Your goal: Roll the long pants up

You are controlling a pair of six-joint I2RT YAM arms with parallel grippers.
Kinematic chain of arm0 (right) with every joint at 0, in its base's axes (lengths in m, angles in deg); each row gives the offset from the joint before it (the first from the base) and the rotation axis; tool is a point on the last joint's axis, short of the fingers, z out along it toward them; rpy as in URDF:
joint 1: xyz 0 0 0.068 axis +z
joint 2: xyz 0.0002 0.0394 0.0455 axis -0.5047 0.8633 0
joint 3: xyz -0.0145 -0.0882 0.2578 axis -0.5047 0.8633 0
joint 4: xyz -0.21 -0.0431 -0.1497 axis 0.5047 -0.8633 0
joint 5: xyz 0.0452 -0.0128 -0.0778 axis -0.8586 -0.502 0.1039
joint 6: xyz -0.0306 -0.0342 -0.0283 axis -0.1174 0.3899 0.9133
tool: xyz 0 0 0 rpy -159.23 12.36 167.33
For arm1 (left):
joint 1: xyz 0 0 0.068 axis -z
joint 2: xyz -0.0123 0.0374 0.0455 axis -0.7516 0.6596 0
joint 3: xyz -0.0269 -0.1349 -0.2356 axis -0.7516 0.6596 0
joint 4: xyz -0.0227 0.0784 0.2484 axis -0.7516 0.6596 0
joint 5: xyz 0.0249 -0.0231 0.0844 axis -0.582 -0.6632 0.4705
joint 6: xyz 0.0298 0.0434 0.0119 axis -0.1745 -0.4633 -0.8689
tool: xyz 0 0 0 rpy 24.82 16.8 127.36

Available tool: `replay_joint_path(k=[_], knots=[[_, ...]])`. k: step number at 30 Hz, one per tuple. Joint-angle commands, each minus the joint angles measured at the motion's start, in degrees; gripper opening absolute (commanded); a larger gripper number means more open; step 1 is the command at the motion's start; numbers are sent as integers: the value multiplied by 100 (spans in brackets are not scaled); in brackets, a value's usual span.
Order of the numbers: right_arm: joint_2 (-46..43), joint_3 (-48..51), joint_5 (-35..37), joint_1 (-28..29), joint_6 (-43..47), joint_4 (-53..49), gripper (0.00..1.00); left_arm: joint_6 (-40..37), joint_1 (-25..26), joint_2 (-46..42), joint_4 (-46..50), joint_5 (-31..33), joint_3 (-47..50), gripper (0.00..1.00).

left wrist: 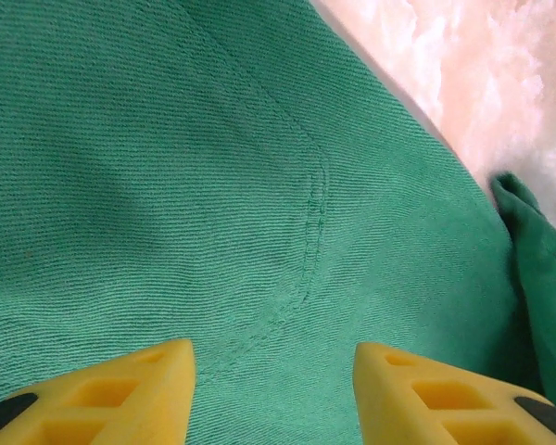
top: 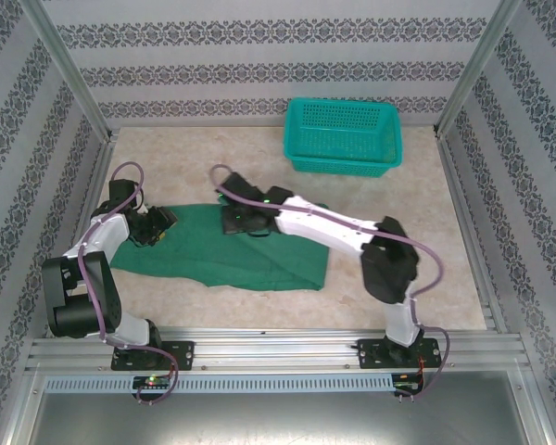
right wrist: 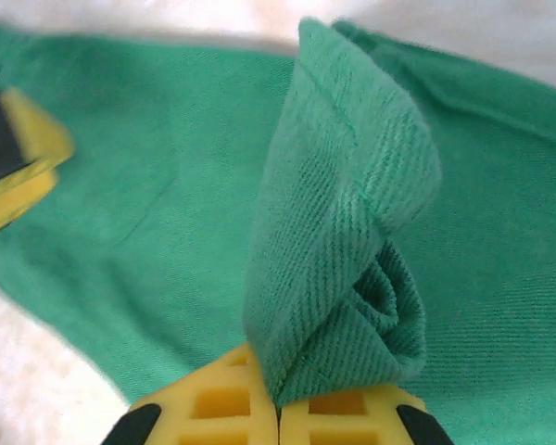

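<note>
Fabric control decides this step. The long pants [top: 250,255] lie flat on the table [top: 417,213], spread from 9 o'clock toward the centre in the top view. They are well apart from the teal basket [top: 343,136] at 1 o'clock.

The right gripper [right wrist: 278,408] is clamped on a raised fold [right wrist: 343,232] of the pants, its 2 fingers pressed together with cloth curling above them. In the top view it sits at the 12 o'clock edge of the cloth. The left gripper [left wrist: 273,357] hangs with its fingers spread and nothing between them. It is over flat cloth crossed by a curved seam [left wrist: 313,204], near the 9 o'clock end.

Judging from this, the roll is barely begun: 1 small lifted fold, the rest flat. To do it well, the pinched fold should be carried over low to the table and laid down along a straight line, so the layer beneath does not drag. The left gripper would best take the same edge level with the right, so both ends turn together and the roll does not cone. A loose first turn would likely leave the whole roll slack.
</note>
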Motion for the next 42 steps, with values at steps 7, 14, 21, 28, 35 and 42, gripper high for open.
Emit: replay_joint_path(k=[7, 14, 21, 28, 35, 42], knots=[[36, -224, -1378, -53, 104, -222, 98, -259, 92, 242, -312, -614, -103, 63], [-1291, 1739, -1107, -851, -111, 274, 98, -564, 627, 707, -266, -503, -200, 70], [-1425, 2346, -1158, -1170, -165, 473, 97, -791, 749, 1126, 41, -104, -409, 69], [-1293, 2588, -1321, -1284, -265, 685, 97, -983, 972, 670, 634, 779, -471, 68], [-1045, 2510, -1446, -1317, -222, 724, 96, -1051, 1008, 847, 729, 880, -480, 69], [-1060, 2575, -1429, -1344, -218, 728, 96, -1035, 1071, 1188, 501, 445, -482, 68]])
